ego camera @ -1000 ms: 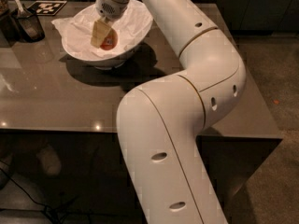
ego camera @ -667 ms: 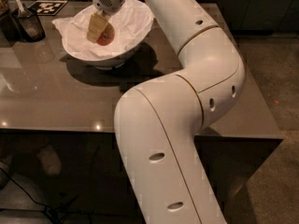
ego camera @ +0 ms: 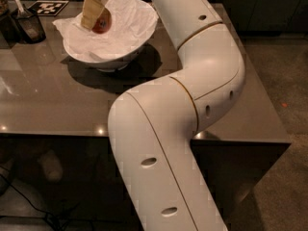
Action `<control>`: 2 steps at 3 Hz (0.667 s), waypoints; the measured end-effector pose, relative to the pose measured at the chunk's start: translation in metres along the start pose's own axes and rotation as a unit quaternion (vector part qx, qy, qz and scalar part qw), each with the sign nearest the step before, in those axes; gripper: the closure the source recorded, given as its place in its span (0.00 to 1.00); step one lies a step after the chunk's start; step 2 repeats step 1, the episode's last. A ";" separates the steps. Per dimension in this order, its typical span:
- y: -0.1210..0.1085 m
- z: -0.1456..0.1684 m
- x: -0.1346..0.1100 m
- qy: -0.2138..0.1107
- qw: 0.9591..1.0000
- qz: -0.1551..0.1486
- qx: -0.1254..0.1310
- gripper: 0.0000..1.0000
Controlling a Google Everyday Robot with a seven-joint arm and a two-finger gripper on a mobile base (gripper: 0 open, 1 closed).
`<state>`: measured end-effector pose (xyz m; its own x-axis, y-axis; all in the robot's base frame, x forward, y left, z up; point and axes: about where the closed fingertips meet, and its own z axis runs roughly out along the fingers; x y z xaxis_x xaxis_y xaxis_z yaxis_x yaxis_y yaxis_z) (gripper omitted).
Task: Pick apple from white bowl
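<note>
1. Apple (ego camera: 102, 21) sits in the claw (ego camera: 96, 18), tight against the tan finger (ego camera: 90, 11) on its left. The claw appears to be pinching it.
2. Both hang over the left part of the white bowl (ego camera: 120, 60). I cannot tell whether the apple is clear of the tissue (ego camera: 134, 18), so the exit is straight up.
3. The second finger is hidden behind the apple, and the wrist is cut off at the top.
4. A dark cup (ego camera: 30, 27) stands on the desk (ego camera: 57, 100), left of the bowl.

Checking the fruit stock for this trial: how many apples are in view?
1. The apple is clamped in the gripper over the white bowl, at the table's far left. The bowl's crumpled tissue might hide others.
</note>
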<state>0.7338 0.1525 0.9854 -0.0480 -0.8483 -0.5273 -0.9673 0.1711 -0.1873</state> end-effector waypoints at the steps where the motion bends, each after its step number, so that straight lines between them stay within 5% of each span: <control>1: -0.002 0.005 -0.002 -0.004 1.000 0.000 0.002 1.00; 2: -0.002 0.005 -0.002 -0.004 1.000 0.000 0.002 1.00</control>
